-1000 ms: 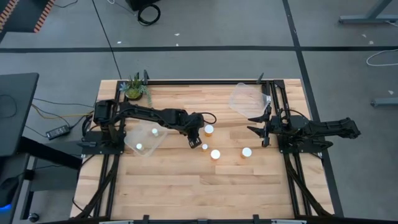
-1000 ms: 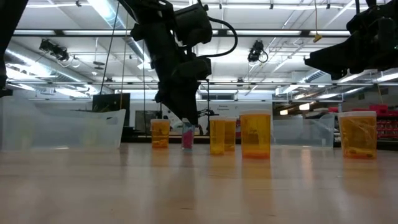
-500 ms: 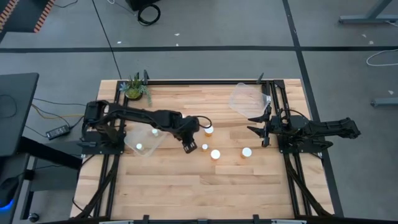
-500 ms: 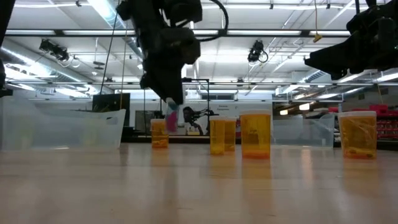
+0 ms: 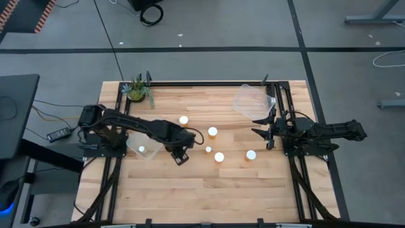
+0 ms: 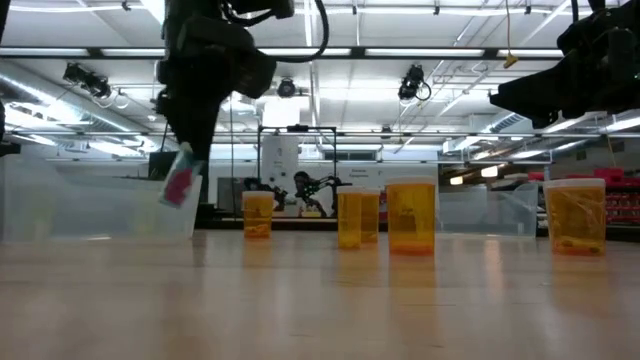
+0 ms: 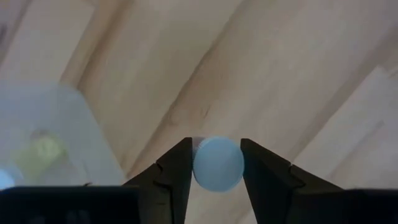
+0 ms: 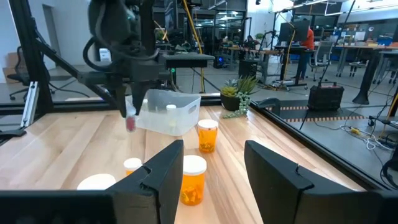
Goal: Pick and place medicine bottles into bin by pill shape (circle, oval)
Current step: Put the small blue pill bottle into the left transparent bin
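My left gripper [image 5: 180,157] is shut on a small bottle with a white cap [image 7: 217,163] and pinkish contents [image 6: 181,184]. It holds the bottle above the table, just right of the clear left bin [image 5: 136,144]. That bin holds a white-capped bottle [image 5: 142,150]. Several amber bottles with white caps stand upright on the table mid-right: [image 5: 183,120], [image 5: 212,132], [image 5: 208,149], [image 5: 219,157], [image 5: 251,154]. My right gripper [image 5: 259,126] waits open and empty at the table's right, its fingers [image 8: 165,168] pointing toward the bottles. My left gripper pinches the small bottle between its two fingers at the sides of its cap end [image 7: 198,163]. The fingers come from above, pointing down. The bottle hangs below the fingertips, tilted, lifted clear of the table [image 6: 181,184].
A second clear bin [image 5: 253,101] sits at the far right of the table, close to my right gripper. A green potted plant [image 5: 137,90] stands at the far left corner. Bare wood [image 5: 209,190] lies along the near side.
My left gripper has lifted the small pinkish bottle off the table from among the standing bottles. It has carried it toward the table's left and near side, up to the left bin. The bottle now hangs tilted. The moving arm has uncovered a bottle standing farther back.
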